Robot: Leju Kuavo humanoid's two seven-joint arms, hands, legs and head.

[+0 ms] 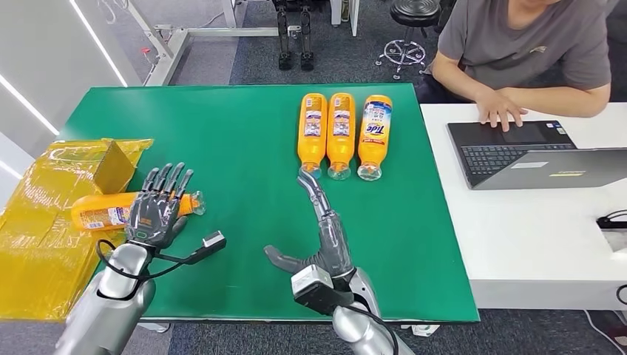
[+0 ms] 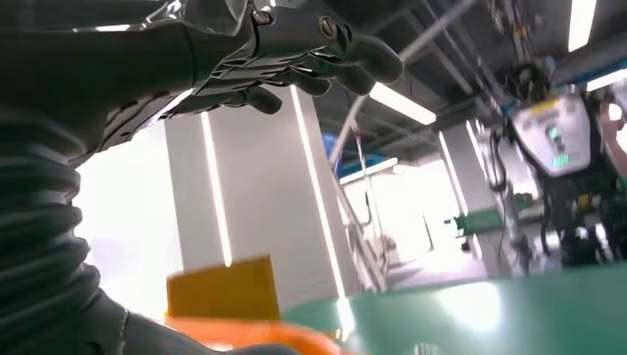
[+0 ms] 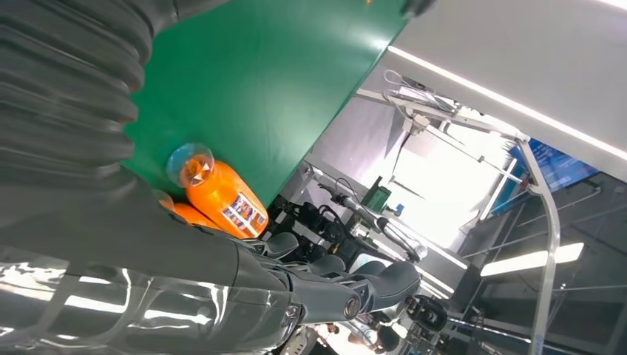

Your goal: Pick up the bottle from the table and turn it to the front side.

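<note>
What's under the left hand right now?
An orange bottle lies on its side beneath the left hand, cap end poking out toward the table's middle. The hand covers part of the bottle's body, but is not touching it. Yellow plastic wrap lies beside it.

Green table, white desk beside it, grey floor, black stool, lit wall strips

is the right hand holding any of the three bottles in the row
No, the right hand is open above the green table, its fingers stretched toward the three bottles but closed round none.
</note>
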